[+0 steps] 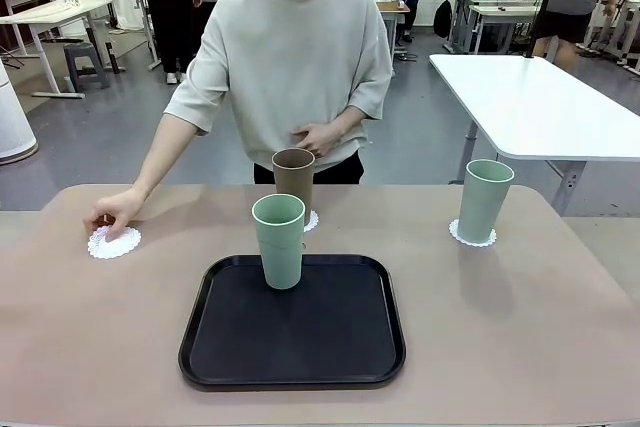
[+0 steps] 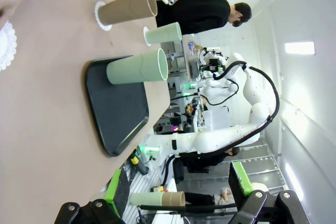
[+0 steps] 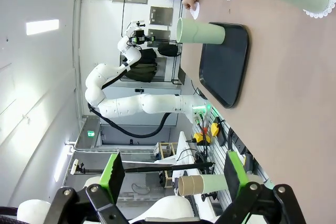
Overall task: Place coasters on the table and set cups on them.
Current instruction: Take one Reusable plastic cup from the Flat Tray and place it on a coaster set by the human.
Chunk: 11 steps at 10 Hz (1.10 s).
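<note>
Beige table (image 1: 560,327), busy lab behind. Left gripper (image 2: 177,182) and right gripper (image 3: 174,170): jaws wide, nothing held. Near mint cup (image 1: 279,240) at tray (image 1: 292,347) far edge. Brown cup (image 1: 293,179) on middle coaster (image 1: 311,220), far mint cup (image 1: 484,199) on right coaster (image 1: 472,237). Person's hand (image 1: 112,215) on left coaster (image 1: 113,243), far-left corner.

The left gripper (image 2: 178,179) stands with its jaws wide apart, green pads (image 2: 114,187) facing each other, nothing between them. The right gripper (image 3: 173,170) is spread just as wide and holds nothing. Both wrists are rolled onto their sides. Farther off, the right arm (image 2: 220,135) and the left arm (image 3: 142,103) are each folded, elbow raised and forearm doubled back. The person stretches one arm out and down, its hand (image 1: 113,215) low with fingers curled; the other hand (image 1: 318,139) rests against the belly.
</note>
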### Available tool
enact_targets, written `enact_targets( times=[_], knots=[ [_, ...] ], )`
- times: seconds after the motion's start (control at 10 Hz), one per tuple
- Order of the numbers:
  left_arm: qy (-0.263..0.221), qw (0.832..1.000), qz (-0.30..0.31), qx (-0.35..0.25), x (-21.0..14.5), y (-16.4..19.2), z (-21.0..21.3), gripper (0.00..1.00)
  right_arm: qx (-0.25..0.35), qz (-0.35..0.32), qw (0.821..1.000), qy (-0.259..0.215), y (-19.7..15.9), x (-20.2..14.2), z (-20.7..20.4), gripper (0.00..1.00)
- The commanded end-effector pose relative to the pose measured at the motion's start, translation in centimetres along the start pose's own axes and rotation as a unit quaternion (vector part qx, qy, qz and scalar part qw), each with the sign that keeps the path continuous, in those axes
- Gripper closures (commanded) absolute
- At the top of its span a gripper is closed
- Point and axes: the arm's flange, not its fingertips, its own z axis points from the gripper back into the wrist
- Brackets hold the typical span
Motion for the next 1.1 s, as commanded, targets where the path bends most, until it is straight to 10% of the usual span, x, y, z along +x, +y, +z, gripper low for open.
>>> enact_targets(
  times=[0.0, 1.0],
  knots=[
    [-0.002, 1.000, 0.001, 0.001, -0.04, -0.25, 0.14, 0.00, 0.003, -0.003, 1.000, -0.003, 0.13, 0.21, -0.01, 0.00],
    [-0.002, 1.000, 0.001, 0.001, -0.04, -0.25, 0.14, 0.00, 0.003, -0.003, 1.000, -0.003, 0.13, 0.21, -0.01, 0.00]
  ],
)
